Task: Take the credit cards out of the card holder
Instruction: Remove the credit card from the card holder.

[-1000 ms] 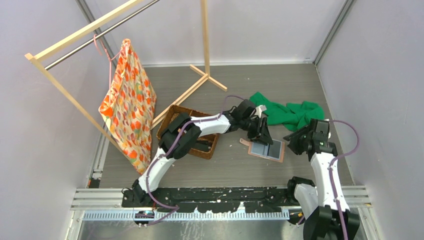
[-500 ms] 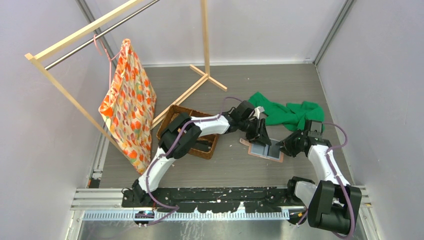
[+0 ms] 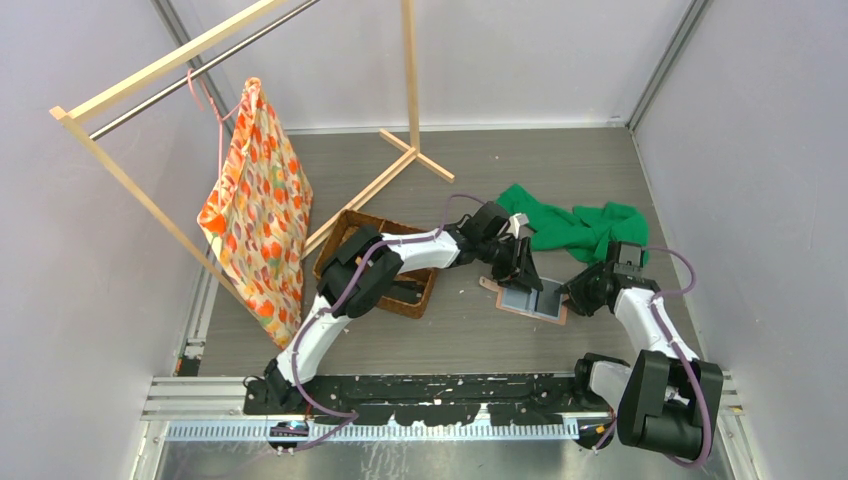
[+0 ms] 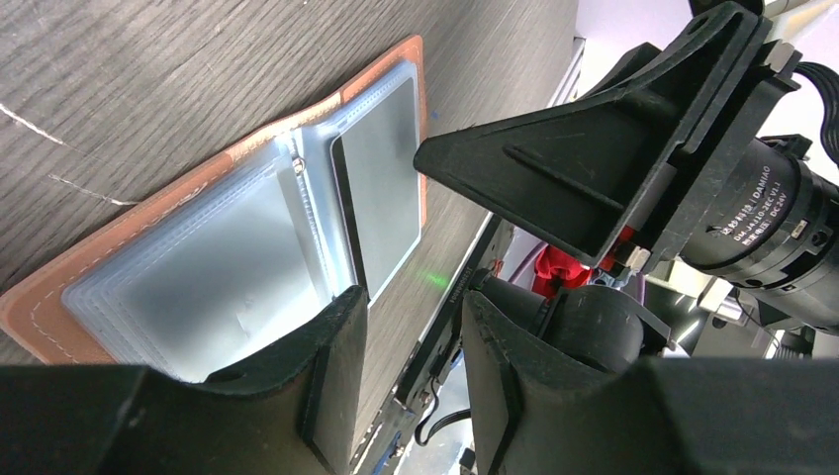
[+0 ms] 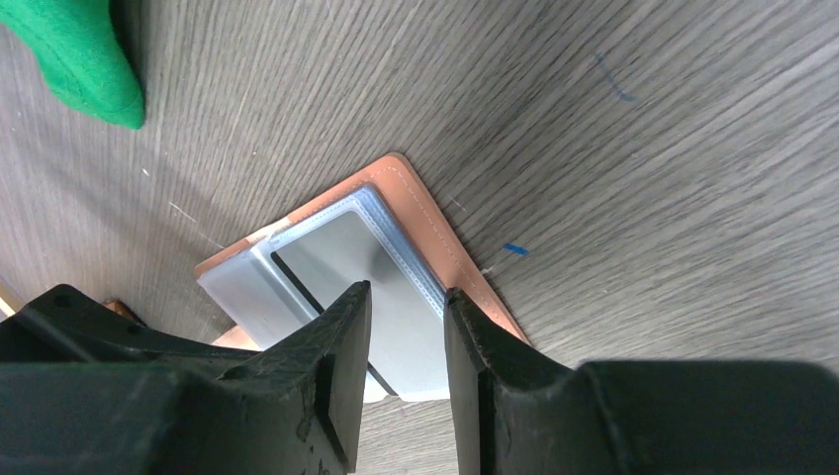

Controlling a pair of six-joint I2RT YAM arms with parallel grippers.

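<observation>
The card holder (image 3: pixel 533 299) lies open and flat on the table, salmon leather outside (image 5: pixel 435 223), clear sleeves inside (image 4: pixel 218 267). A grey credit card (image 5: pixel 368 265) shows in the right-hand sleeve (image 4: pixel 381 173). My left gripper (image 3: pixel 520 276) stands over the holder's far-left part, jaws apart, bare table showing between them (image 4: pixel 416 327); one finger (image 4: pixel 331 336) sits at the sleeves' edge. My right gripper (image 3: pixel 574 293) has come down low at the right. Its jaws (image 5: pixel 406 327) are narrowly apart above the grey card, with nothing clamped between them.
A green cloth (image 3: pixel 580 228) lies behind the holder, its corner (image 5: pixel 79 54) near my right gripper. A brown woven basket (image 3: pixel 362 218) sits under the left arm. A wooden rack (image 3: pixel 410 80) with a patterned bag (image 3: pixel 255 205) fills the back left.
My right gripper has dropped at the holder's right edge. Its jaws have narrowed. The left gripper and the holder have stayed put.
</observation>
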